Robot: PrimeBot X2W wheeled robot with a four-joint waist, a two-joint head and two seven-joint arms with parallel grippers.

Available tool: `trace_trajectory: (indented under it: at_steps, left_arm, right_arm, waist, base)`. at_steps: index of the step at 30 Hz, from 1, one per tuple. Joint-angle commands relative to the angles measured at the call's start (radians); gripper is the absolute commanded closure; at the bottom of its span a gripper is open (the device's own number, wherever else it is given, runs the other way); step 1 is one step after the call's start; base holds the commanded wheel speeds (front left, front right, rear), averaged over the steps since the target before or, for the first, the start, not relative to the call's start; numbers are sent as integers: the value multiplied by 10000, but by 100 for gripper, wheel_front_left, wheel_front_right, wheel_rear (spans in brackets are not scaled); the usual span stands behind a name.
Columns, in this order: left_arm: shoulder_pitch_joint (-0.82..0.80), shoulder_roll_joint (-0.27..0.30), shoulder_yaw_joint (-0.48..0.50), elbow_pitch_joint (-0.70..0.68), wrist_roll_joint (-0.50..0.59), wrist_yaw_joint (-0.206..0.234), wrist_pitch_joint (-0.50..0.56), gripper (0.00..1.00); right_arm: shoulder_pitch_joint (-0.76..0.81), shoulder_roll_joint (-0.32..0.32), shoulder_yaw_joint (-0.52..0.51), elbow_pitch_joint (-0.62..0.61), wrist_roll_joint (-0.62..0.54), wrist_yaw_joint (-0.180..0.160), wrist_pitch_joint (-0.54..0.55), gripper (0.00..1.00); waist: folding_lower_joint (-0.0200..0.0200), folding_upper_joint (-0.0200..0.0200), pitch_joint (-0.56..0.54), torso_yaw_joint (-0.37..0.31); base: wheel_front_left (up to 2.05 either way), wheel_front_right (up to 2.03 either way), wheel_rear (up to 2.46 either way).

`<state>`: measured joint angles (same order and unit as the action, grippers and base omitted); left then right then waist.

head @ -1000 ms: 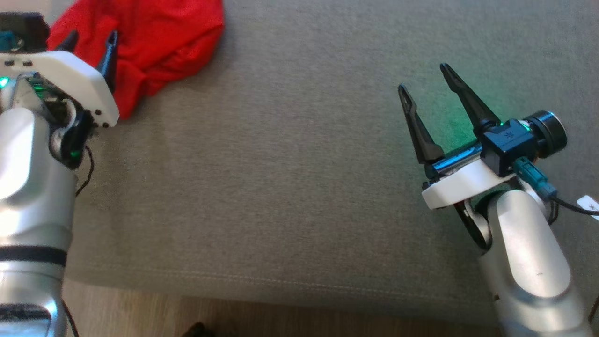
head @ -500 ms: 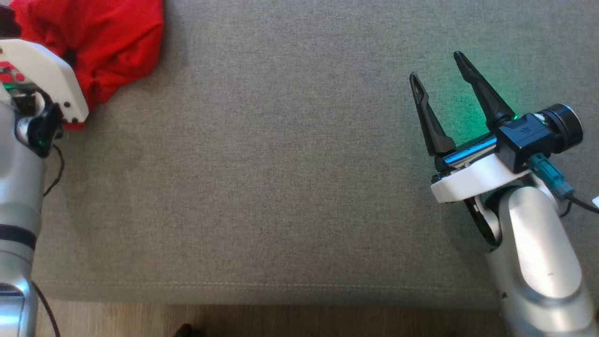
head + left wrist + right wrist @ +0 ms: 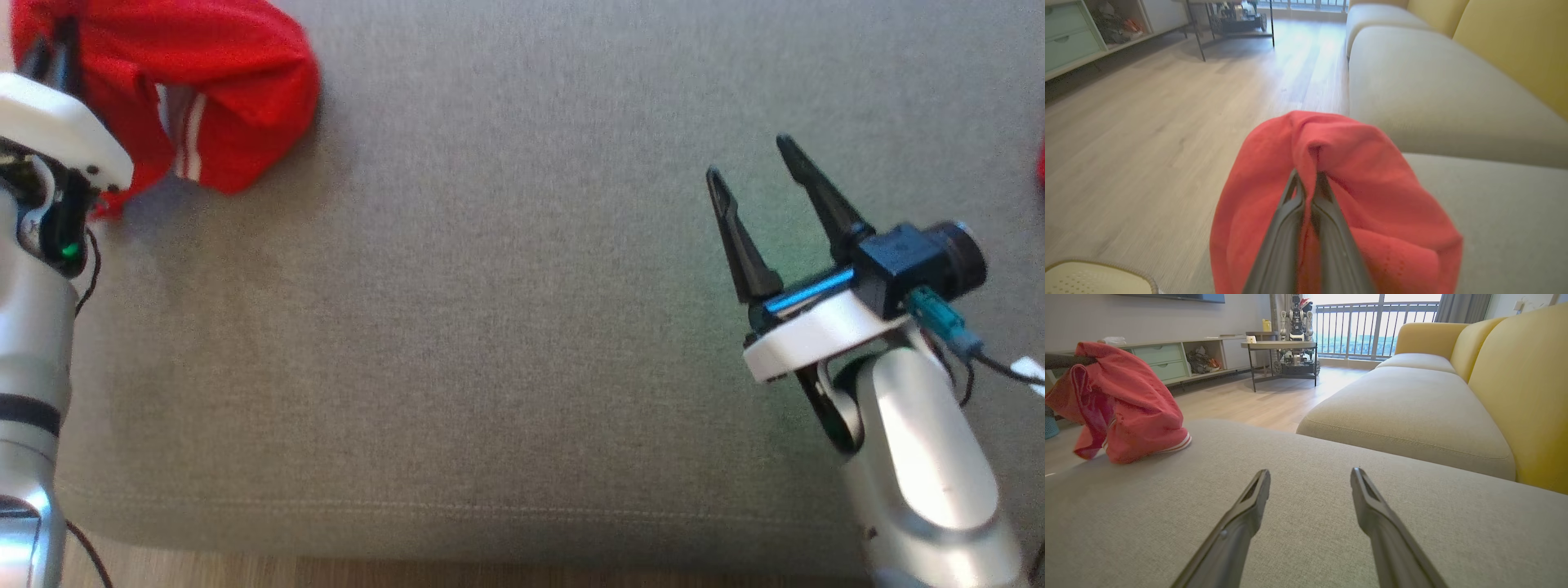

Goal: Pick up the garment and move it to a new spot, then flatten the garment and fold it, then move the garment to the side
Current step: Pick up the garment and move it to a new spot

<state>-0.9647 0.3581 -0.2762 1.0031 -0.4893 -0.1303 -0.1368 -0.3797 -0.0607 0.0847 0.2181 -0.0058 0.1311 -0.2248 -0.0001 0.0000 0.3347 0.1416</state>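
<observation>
Garment (image 3: pixel 1372 196) pinched by left hand (image 3: pixel 1306 176), draping onto cushion (image 3: pixel 1453 522); right hand (image 3: pixel 1310 473) spread, empty.

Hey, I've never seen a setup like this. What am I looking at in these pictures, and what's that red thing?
This is a wheeled robot with two arms, each ending in a two-fingered hand. One picture looks down from its head; the other two come from cameras on its wrists. The surface is a grey sofa cushion. The left hand is shut on a red garment, lifted by one fold, with its lower part resting on the cushion. The right hand is open and empty above the cushion.
</observation>
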Motion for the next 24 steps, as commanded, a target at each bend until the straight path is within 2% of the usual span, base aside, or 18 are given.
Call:
trace_trajectory:
  at_steps: [1,5,11,17,23,24]
  left_arm:
    - [-345,518,357,-423,-101,64,-308,100]
    - [-285,263,574,-1089,-366,72,-811,100]
    - [84,-327,557,-2693,-566,263,-920,100]
    - [692,-1059,88,-4824,-664,593,-199,100]
    - [1209,-1557,-684,-6820,-544,851,769,100]
    - [1209,-1557,-684,-6820,-544,851,769,100]
  right_arm:
    - [149,105,240,-230,135,-4,-134,0]
    - [348,105,202,21,491,-4,-235,0]
    - [585,105,128,272,953,-4,-331,0]
    - [563,105,91,233,1195,-4,-361,0]
    - [259,105,250,-247,1479,-4,-367,0]
    - [259,105,250,-247,1479,-4,-367,0]
  waist:
    - [1,0,-676,11]
    - [1,0,-1468,-132]
    - [1,0,-2236,-537]
    - [1,0,-2375,-1270]
    - [1,0,-1963,-2314]
    - [1,0,-1963,-2314]
  base:
    - [0,0,0]
    - [0,0,0]
    - [0,0,0]
    - [0,0,0]
    - [0,0,0]
    - [0,0,0]
